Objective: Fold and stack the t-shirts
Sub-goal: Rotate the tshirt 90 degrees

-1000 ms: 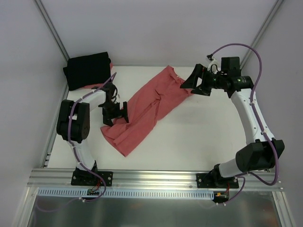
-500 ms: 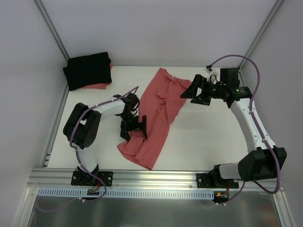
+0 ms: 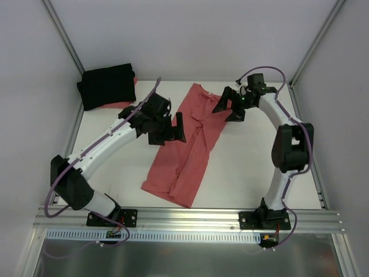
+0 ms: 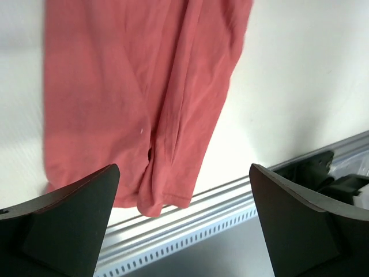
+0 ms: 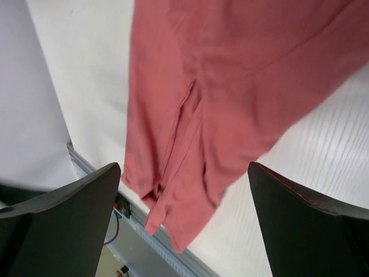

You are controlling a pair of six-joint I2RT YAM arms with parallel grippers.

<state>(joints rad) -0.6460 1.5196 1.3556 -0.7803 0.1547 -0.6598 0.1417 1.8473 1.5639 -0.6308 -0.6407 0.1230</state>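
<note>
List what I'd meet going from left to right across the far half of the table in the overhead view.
black t-shirt → left pincer → coral-red t-shirt → right pincer

No word, number or brand mark can be read in any of the three views. The coral-red t-shirt (image 3: 183, 151) shows only plain cloth in the middle of the overhead frame. So does the black t-shirt (image 3: 106, 85) at upper left. Any marking on the arm housings is too small to make out.
</note>
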